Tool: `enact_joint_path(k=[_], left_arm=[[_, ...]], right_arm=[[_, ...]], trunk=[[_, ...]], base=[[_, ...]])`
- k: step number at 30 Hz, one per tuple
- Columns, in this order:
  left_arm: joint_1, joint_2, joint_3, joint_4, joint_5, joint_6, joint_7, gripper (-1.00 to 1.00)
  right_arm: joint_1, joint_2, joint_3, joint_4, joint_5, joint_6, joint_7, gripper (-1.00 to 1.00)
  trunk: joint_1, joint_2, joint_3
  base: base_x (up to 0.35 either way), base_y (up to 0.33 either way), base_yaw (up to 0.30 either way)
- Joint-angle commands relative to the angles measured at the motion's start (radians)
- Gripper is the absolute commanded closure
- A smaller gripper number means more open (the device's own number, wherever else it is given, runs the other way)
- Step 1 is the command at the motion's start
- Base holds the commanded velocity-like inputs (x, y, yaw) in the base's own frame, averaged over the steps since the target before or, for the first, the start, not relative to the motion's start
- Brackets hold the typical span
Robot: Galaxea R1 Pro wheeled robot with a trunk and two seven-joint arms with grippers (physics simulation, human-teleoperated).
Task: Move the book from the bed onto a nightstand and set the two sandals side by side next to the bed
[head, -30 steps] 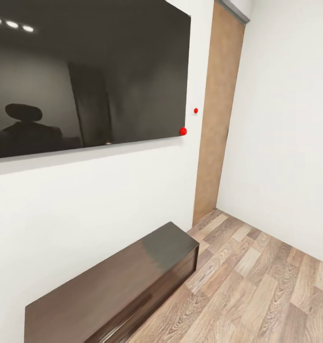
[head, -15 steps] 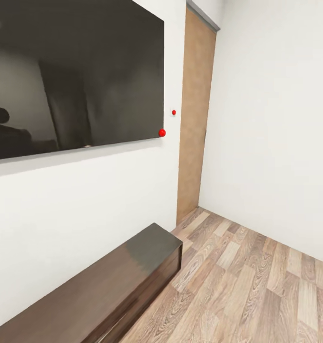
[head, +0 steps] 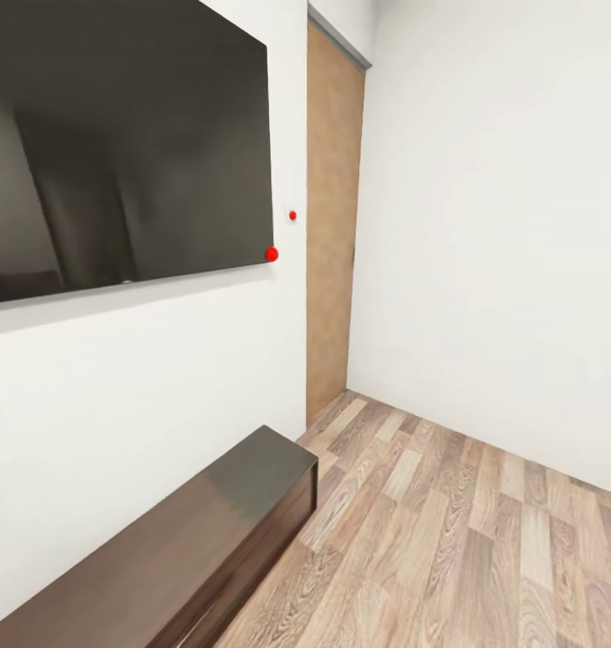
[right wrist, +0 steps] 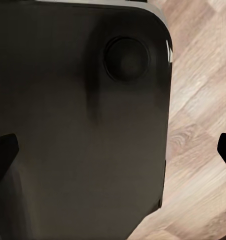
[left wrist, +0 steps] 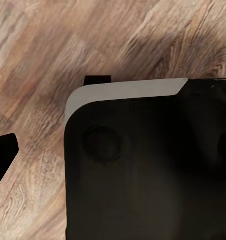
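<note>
The book, the bed, the nightstand and the two sandals are out of view. The head view faces a corner of a room with a wood-plank floor [head: 449, 540] and white walls. My left gripper [left wrist: 113, 150] hangs over my own dark base [left wrist: 148, 170] and the floor; one black fingertip [left wrist: 3, 155] shows at the picture's edge, set wide. My right gripper [right wrist: 113, 147] is open and holds nothing, with its fingertips [right wrist: 3, 150] far apart over the dark base [right wrist: 83, 115].
A big black wall screen [head: 116, 144] hangs on the left wall above a long low dark wooden cabinet [head: 206, 531]. A brown wooden wall panel [head: 330, 234] stands in the corner. Two red markers [head: 272, 254] sit by the screen's corner. Plank floor stretches right toward a white wall [head: 503, 252].
The whole head picture has slid left, so the camera has turned right: screen, cabinet and panel sit further left and more of the right wall shows.
</note>
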Motion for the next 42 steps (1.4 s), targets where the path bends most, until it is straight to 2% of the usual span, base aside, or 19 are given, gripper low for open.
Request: enact_joint_path(k=[1,11,18,19,24,29,32,38,42], left_arm=[[-0.001,0.0,0.0,-0.001,-0.001,-0.003,0.0,-1.0],[-0.001,0.006,0.003,-0.14,0.006,-0.008,0.002,-1.0],[-0.002,0.002,0.003,-0.305,0.006,-0.009,0.004,-1.0],[-0.004,0.002,0.003,-0.341,0.006,-0.009,0.004,-1.0],[-0.008,0.002,0.003,-0.419,0.005,-0.007,0.005,-1.0],[-0.013,0.002,0.003,-0.442,0.008,-0.012,0.004,-1.0],[-0.014,0.003,0.003,-0.445,0.009,-0.024,0.003,-1.0],[-0.014,0.004,0.004,-0.443,0.019,-0.033,0.002,-1.0],[-0.014,0.004,0.003,-0.443,0.021,-0.034,0.004,-1.0]], right_arm=[[0.0,0.0,0.0,0.0,-0.001,0.001,0.001,-1.0],[0.0,0.0,0.004,-0.033,0.005,0.0,0.004,-1.0],[0.0,-0.005,0.0,-0.208,0.0,0.001,-0.002,-1.0],[0.0,-0.007,0.0,-0.257,0.0,0.001,-0.002,-1.0],[0.0,-0.01,-0.001,-0.412,-0.001,0.001,-0.002,-1.0],[0.0,-0.011,-0.002,-0.484,-0.001,0.001,-0.002,-1.0],[0.0,-0.01,-0.012,-0.49,-0.002,0.0,-0.001,-1.0],[0.0,-0.008,-0.093,-0.493,-0.001,0.001,0.002,-1.0],[0.0,-0.008,-0.119,-0.495,-0.001,0.001,0.0,-1.0]], trunk=[[0.0,0.0,0.0],[0.0,0.0,0.001],[0.0,0.0,0.001],[0.0,0.0,0.001],[0.0,0.0,0.001],[0.0,0.0,0.001],[0.0,0.0,0.001],[0.0,0.0,0.001],[0.0,0.0,0.001]], base=[[0.0,0.0,-0.216],[0.0,0.0,-0.051],[0.0,0.0,-0.001],[0.0,0.0,0.0],[0.0,0.0,0.0],[0.0,0.0,0.0],[0.0,0.0,0.0],[0.0,0.0,0.0],[0.0,0.0,0.0]])
